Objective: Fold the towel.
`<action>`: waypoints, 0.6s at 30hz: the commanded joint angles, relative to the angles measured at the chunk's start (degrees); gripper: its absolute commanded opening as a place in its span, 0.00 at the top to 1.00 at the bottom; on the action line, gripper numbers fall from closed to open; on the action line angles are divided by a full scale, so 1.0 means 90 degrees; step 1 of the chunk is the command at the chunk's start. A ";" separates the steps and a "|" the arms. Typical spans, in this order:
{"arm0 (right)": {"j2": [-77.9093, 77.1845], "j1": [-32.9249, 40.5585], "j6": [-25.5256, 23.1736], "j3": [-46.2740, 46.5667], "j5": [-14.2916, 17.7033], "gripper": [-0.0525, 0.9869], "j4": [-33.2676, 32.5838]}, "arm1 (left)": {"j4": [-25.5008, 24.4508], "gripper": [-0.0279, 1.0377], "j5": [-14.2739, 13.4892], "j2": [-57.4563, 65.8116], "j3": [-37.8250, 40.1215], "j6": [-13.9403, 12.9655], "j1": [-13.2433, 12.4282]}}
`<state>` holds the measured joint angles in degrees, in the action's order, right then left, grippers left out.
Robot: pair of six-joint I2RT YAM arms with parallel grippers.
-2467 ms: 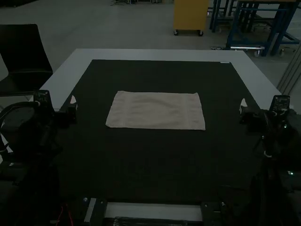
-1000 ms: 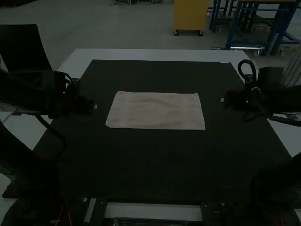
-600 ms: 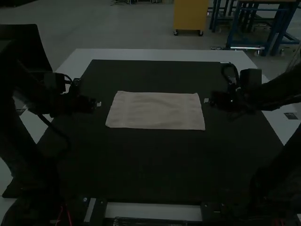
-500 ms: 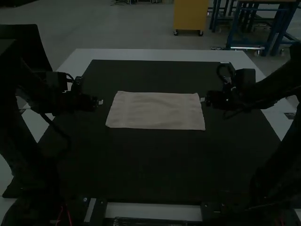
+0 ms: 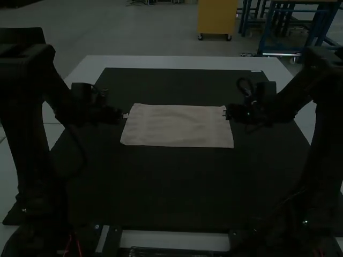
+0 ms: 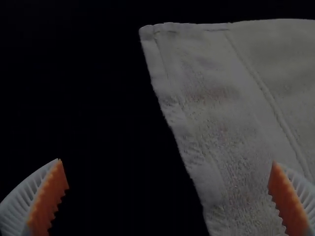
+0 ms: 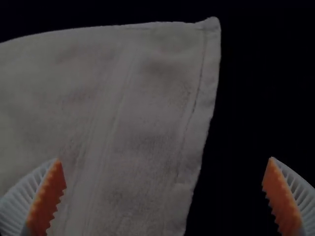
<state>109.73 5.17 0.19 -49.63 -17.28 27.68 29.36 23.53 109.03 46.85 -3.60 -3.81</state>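
Observation:
The light towel (image 5: 178,126) lies spread flat as a wide rectangle on the dark mat. In the high view, my left gripper (image 5: 126,115) is at the towel's left edge near the far corner, and my right gripper (image 5: 225,113) is at the right edge near the other far corner. The left wrist view has the left gripper (image 6: 168,173) wide open above the edge of the towel (image 6: 221,118). Similarly, the right gripper (image 7: 164,172) stands wide open over the opposite edge of the towel (image 7: 118,113). Neither holds cloth.
A dark mat (image 5: 171,184) covers most of the table, with the pale table rim (image 5: 182,62) around it. Both arms stand at the near corners, one on each side of the towel.
Both arms have come inward from the table's sides, bringing the grippers to the towel's left and right edges. The towel has stayed where it was.

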 commanded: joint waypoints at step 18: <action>0.1284 0.0168 0.0018 -0.1175 0.0162 0.07 0.0235 | -0.0108 0.07 0.0237 0.1069 0.1513 0.0380 0.0365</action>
<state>120.62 5.61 0.21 -58.52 -16.45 28.91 28.21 25.12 117.78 58.87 -0.75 -0.78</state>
